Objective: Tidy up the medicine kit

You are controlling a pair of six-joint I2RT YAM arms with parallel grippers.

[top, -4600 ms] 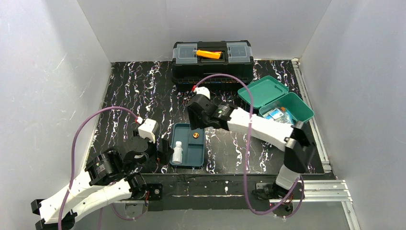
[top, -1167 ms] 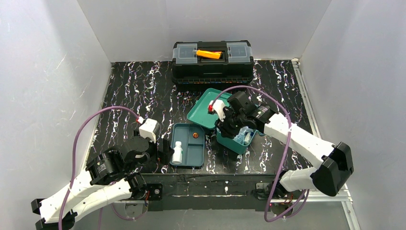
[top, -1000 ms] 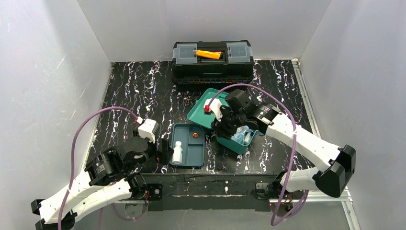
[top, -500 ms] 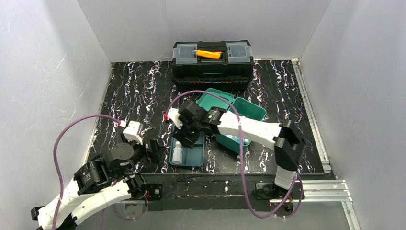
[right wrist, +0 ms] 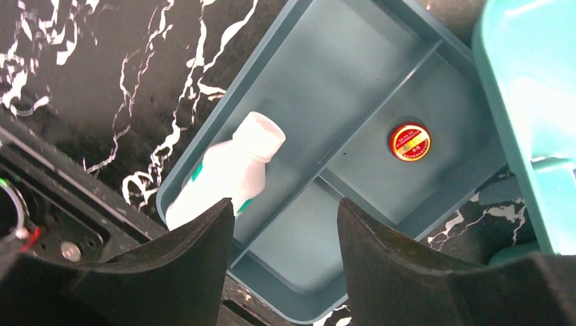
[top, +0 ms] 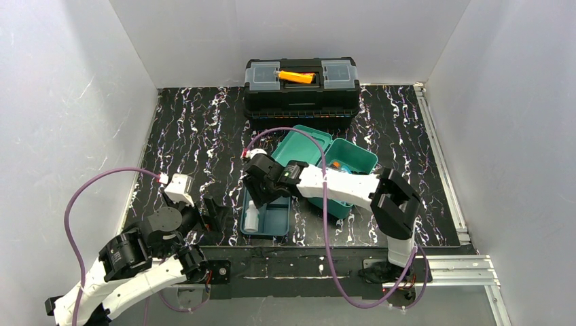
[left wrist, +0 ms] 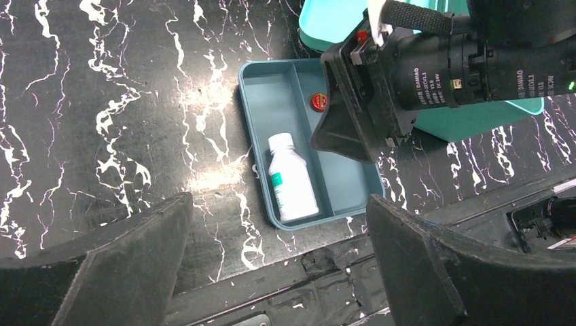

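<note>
The left end effector point(top: 214, 216) hangs high over the near left of the black, white-veined bench point(top: 190, 136). Its jaws are spread wide and empty, touching nothing. Just right of it a dark teal divided tray point(top: 280, 219) lies on the bench, out of its box. A white bottle point(left wrist: 292, 187) lies on its side in the tray's long left compartment, and a small red disc point(left wrist: 318, 101) sits in a right-hand one. The right end effector point(right wrist: 284, 207) hovers above the tray, jaws parted, gripping nothing. Just beside the tray on the right stands the medicine kit point(top: 353, 157), its lid open toward the back. Behind it sits a black toolbox point(top: 301, 88).
</note>
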